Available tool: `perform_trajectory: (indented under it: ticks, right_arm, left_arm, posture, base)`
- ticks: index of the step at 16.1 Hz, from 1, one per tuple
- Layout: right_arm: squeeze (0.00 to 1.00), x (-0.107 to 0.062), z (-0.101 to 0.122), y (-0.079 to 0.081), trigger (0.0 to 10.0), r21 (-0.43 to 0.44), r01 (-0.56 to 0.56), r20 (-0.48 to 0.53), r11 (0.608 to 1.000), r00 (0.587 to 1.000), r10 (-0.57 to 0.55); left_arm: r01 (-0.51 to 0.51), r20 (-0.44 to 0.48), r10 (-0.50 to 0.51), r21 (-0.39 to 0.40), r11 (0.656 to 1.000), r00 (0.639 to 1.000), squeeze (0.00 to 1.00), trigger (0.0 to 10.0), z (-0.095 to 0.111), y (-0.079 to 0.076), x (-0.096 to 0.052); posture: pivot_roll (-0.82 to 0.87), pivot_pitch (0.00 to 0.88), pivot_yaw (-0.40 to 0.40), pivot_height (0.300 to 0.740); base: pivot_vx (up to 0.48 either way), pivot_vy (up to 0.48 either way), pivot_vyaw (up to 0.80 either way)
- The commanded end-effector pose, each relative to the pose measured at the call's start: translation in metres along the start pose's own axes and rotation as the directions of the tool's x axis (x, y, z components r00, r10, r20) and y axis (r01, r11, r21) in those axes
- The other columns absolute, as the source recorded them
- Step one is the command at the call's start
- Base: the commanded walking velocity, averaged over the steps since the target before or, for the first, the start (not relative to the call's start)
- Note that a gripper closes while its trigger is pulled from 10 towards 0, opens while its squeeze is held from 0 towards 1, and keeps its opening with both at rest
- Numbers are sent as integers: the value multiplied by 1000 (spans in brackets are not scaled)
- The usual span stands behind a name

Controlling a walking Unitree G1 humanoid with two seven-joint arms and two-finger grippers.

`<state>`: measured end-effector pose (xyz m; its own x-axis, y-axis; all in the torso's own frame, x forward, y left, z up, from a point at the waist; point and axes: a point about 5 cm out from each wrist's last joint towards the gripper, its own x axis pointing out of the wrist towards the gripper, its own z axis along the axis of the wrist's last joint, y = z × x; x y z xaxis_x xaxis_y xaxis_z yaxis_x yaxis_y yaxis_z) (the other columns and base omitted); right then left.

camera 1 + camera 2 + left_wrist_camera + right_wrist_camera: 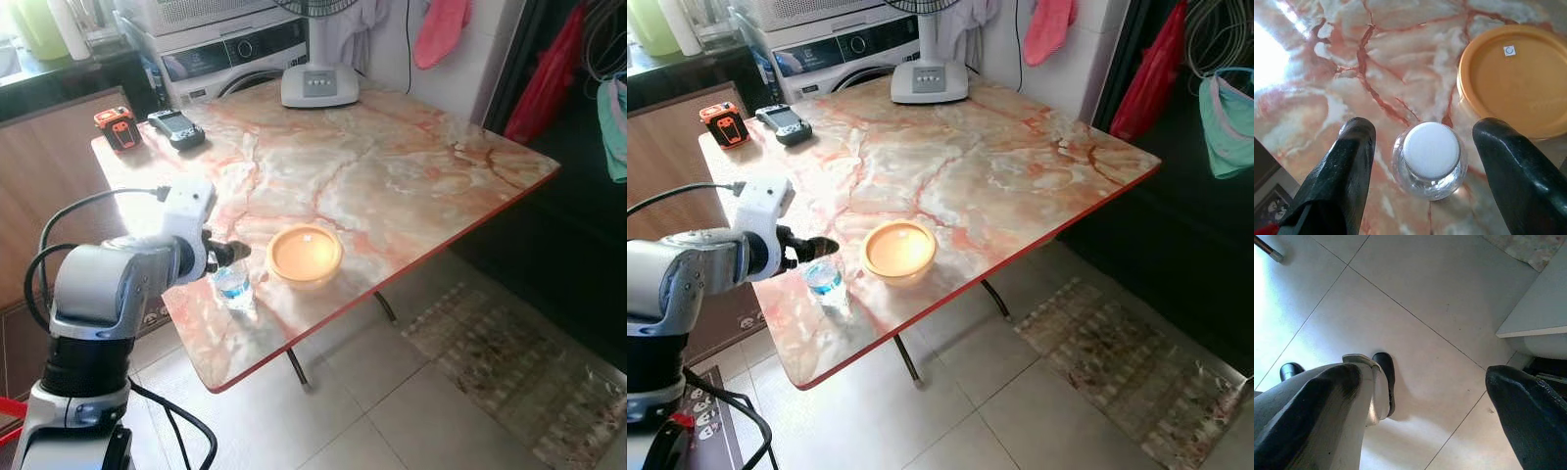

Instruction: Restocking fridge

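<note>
A small clear water bottle with a white cap and blue label stands upright near the front edge of the marble table. My left gripper hovers just above it, open, one black finger on each side of the cap without touching. Right beside the bottle sits a round orange-lidded container. The right gripper hangs open over the tiled floor, holding nothing.
At the table's far side stand a white fan base, an orange-black device and a dark handset. A washing machine is behind. A patterned rug lies on the tiled floor at right.
</note>
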<state>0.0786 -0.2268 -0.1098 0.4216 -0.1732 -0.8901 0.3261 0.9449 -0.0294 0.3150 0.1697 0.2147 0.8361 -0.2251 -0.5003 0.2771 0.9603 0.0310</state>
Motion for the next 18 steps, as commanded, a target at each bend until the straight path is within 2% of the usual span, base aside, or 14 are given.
perform_trajectory:
  ticks: [1,6,7,8,18]
  right_arm:
    - [0,-3,-14,3,10000,-18,-19,-58,1000,998,17]
    - [0,-3,-14,2,10000,-22,-22,-56,1000,998,20]
    - [0,-3,-14,2,10000,-22,-22,-56,1000,998,21]
    - [0,-3,-14,2,10000,-20,-21,-56,1000,998,20]
    - [0,-3,-14,2,10000,-20,-26,-55,999,998,24]
  left_arm:
    - [0,8,0,-12,1000,1000,0,10000,0,1,-4]
    - [19,-2,-20,-28,999,1000,0,10000,-7,-3,0]
    - [25,1,-25,-26,999,1000,0,4235,-7,-4,0]
    - [26,2,-26,-28,999,1000,0,0,-7,-4,0]
    - [0,14,0,-20,1000,1000,0,0,-7,-4,1]
  posture:
    - [105,0,34,740]
    - [98,0,31,740]
    - [97,0,31,740]
    - [96,0,32,740]
    - [96,0,28,740]
  base:
    - [0,0,0]
    - [0,0,0]
    - [0,0,0]
    - [0,0,0]
    - [0,0,0]
